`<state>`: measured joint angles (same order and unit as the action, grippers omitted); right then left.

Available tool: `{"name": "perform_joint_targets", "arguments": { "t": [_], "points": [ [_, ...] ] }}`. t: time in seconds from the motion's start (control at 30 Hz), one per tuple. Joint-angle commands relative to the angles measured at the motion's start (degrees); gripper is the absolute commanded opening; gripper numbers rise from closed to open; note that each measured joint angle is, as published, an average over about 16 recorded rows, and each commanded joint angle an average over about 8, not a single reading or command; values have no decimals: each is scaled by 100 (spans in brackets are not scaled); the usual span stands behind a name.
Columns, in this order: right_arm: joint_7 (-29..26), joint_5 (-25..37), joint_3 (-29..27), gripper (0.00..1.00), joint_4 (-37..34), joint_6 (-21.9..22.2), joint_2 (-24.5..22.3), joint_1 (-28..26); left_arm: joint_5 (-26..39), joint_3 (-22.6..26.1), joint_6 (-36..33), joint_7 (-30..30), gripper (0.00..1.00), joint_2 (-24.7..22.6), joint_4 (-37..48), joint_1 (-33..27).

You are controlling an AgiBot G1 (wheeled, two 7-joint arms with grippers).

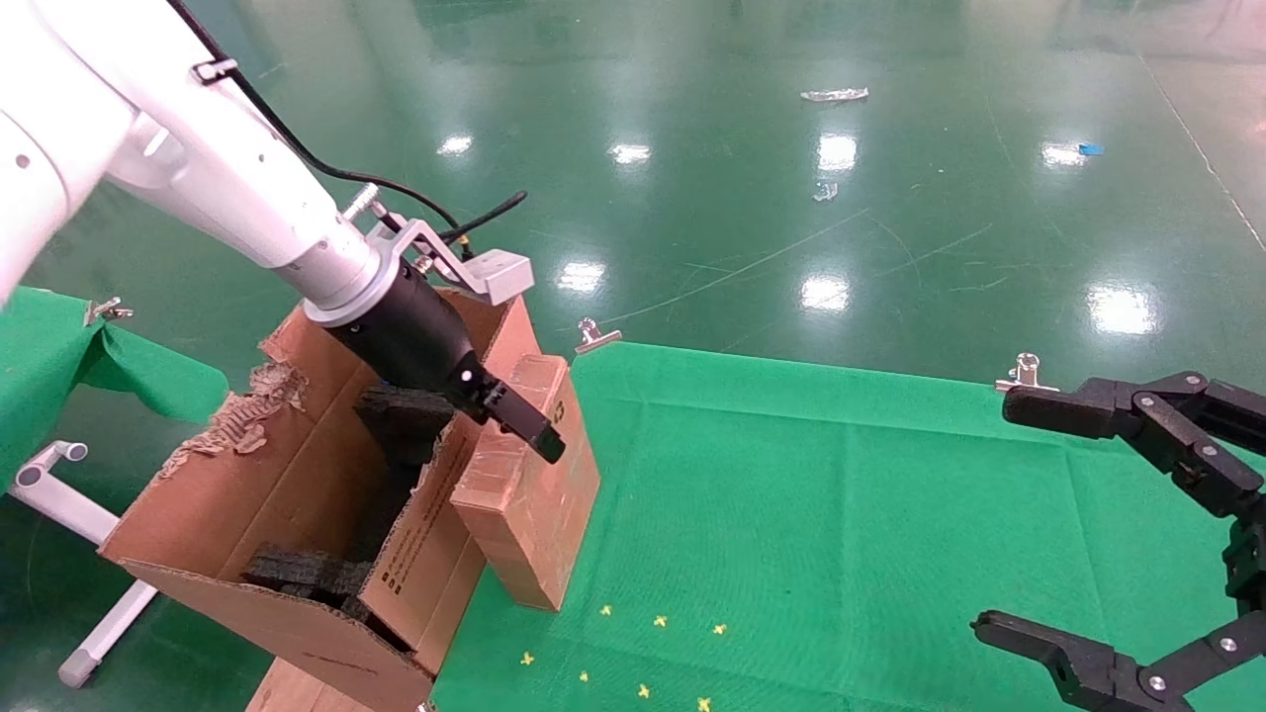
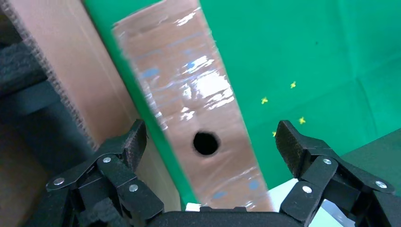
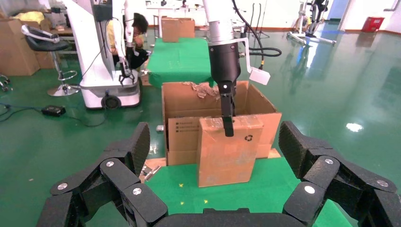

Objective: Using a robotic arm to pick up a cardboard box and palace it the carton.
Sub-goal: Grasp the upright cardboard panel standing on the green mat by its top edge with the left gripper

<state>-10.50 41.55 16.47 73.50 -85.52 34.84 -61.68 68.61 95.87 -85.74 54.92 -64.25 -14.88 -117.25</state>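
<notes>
The cardboard box (image 1: 524,494) stands on end on the green table (image 1: 841,514), against the carton's (image 1: 198,504) near flap. Clear tape shines on it, and a round hole shows in its narrow top side in the left wrist view (image 2: 189,94). My left gripper (image 1: 514,420), on the white arm, is open astride the box's top end (image 2: 213,142), with one finger (image 3: 228,124) down its front face. The box (image 3: 227,151) stands before the carton (image 3: 184,99) in the right wrist view. My right gripper (image 1: 994,514) is open and empty at the table's right.
Black foam pieces (image 1: 401,420) lie inside the carton, whose far flap has a torn edge (image 1: 242,420). Metal clips (image 1: 593,336) hold the green cloth. Small yellow marks (image 1: 658,621) dot the table. A white tube frame (image 1: 59,514) and another green table (image 1: 49,346) stand at left.
</notes>
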Motion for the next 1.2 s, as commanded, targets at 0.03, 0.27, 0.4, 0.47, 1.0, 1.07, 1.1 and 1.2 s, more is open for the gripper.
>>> {"name": "perform_joint_targets", "arguments": {
  "t": [0.03,0.27,0.4,0.47,1.0,1.07,1.1,1.2],
  "points": [
    [0,-1,1,100,0,0,0,0,-22,-13,35,-28,87,-12,0,52],
    [2,-2,3,54,0,1,-1,-1,20,18,160,-63,13,-52,-32,219],
    [2,-3,5,6,0,2,-2,-1,47,26,309,-69,0,-32,-97,260],
    [3,-4,6,0,0,2,-2,-1,60,27,385,-65,0,-2,-159,261],
    [6,-8,12,0,0,5,-5,-2,379,227,427,544,0,300,-1369,18],
    [6,-8,12,0,0,5,-5,-3,403,240,436,678,0,380,-1614,-29],
    [6,-9,13,0,0,6,-5,-3,418,248,447,749,0,424,-1743,-51],
    [7,-9,14,0,0,6,-6,-3,472,273,501,965,0,561,-2133,-108]
  ]
}}
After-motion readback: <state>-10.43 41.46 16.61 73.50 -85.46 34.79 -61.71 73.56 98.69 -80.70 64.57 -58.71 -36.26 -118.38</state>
